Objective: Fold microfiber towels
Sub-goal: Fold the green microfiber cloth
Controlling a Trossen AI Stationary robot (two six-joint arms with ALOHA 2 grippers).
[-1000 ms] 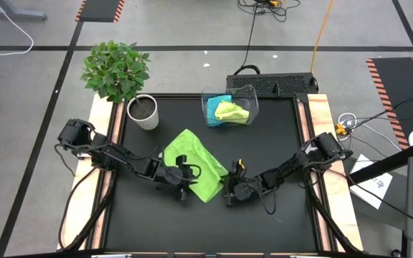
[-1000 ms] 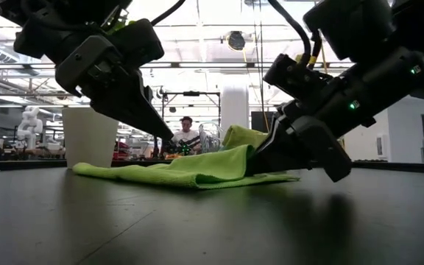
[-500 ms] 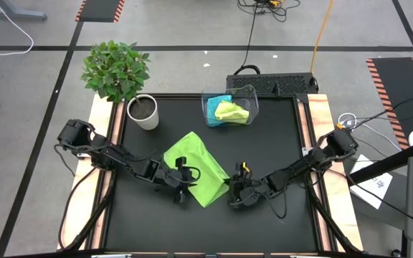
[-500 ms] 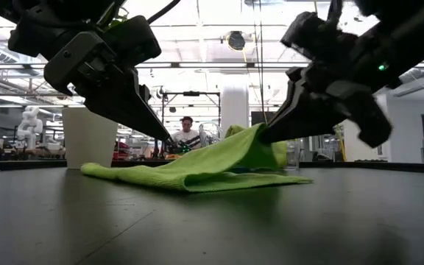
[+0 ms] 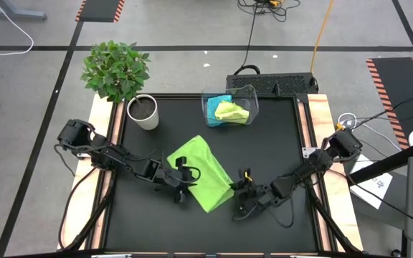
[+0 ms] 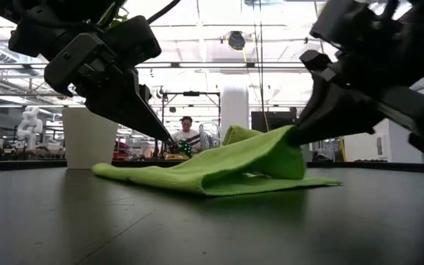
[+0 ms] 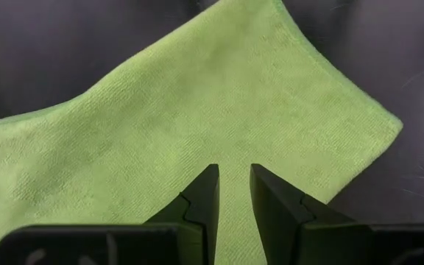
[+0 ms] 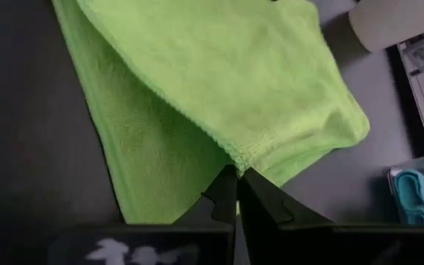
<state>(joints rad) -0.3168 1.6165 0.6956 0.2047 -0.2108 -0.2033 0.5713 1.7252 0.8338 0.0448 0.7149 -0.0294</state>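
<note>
- From above, a lime-green towel (image 5: 198, 172) is lying mid-table, the left gripper (image 5: 181, 175) sitting on its edge, the right gripper (image 5: 236, 192) at its corner.
- At table level, that corner is hanging lifted.
- Left wrist: jaws slightly parted, grasping nothing.
- Right wrist: jaws clenched on the towel's hem.
</note>
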